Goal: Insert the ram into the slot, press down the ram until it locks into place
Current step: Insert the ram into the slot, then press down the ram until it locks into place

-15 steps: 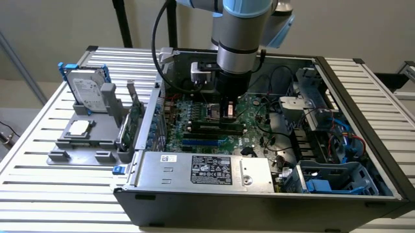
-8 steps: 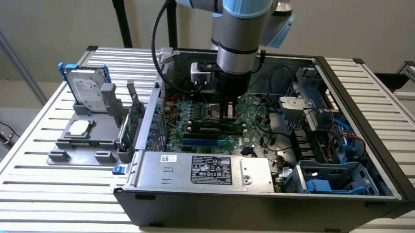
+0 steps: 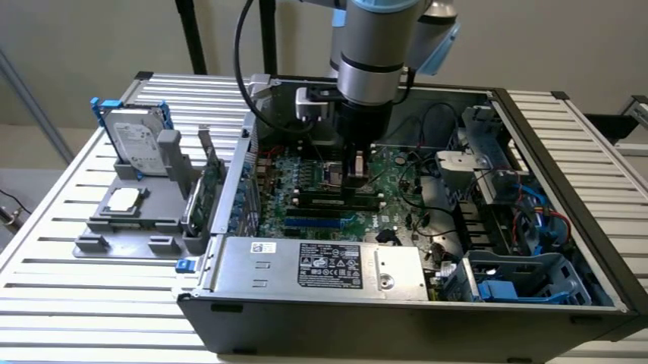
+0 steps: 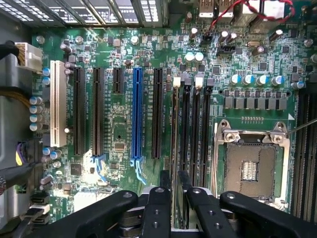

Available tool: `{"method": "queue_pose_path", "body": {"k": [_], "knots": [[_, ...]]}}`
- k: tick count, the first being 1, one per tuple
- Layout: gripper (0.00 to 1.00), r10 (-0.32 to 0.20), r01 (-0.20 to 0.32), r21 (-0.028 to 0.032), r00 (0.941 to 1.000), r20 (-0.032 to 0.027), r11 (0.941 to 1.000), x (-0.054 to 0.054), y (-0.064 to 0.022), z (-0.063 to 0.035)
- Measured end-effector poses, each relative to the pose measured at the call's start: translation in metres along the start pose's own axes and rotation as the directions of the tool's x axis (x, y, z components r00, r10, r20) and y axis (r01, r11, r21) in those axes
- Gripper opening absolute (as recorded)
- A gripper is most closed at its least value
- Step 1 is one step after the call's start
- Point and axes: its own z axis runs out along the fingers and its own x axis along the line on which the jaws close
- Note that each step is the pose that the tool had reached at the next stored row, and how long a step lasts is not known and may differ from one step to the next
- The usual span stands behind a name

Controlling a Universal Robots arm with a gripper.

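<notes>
My gripper (image 3: 354, 186) reaches straight down into the open computer case, over the black memory slots (image 4: 196, 134) on the motherboard (image 4: 119, 134). In the wrist view the two black fingers (image 4: 161, 201) stand close together, and the gripper (image 4: 175, 191) is slightly open over the ram (image 4: 175, 139). The ram appears edge-on as a thin line running along the outermost slot, the one nearest the black expansion connector. In the exterior view the ram (image 3: 322, 199) lies along the slot row under the fingers. Whether it is fully seated, I cannot tell.
The square metal processor socket (image 4: 250, 166) lies beside the slots, with more memory slots (image 4: 304, 148) beyond it. A blue connector (image 4: 136, 114) and a white one (image 4: 58, 106) sit nearby. The power supply (image 3: 324, 262), drive cage (image 3: 526, 277) and cables crowd the case. A hard drive (image 3: 136, 140) stands on a grey fixture outside.
</notes>
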Motion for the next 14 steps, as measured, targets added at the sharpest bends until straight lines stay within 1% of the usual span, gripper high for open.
{"method": "queue_pose_path", "body": {"k": [1,2,3,4,14], "knots": [[0.18,0.000,0.000,-0.0001,1.0000,-0.0001,1.0000,0.0001,0.0006,-0.0019],[0.18,0.000,0.000,-0.0001,1.0000,0.0000,1.0000,0.0002,0.0012,-0.0028],[0.12,0.000,0.000,0.0001,1.0000,0.0001,1.0000,0.0002,0.0015,-0.0029],[0.11,0.000,0.000,0.0001,1.0000,0.0001,1.0000,0.0001,0.0015,-0.0029],[0.11,0.000,0.000,0.0001,1.0000,0.0000,1.0000,0.0001,0.0017,-0.0024]]}}
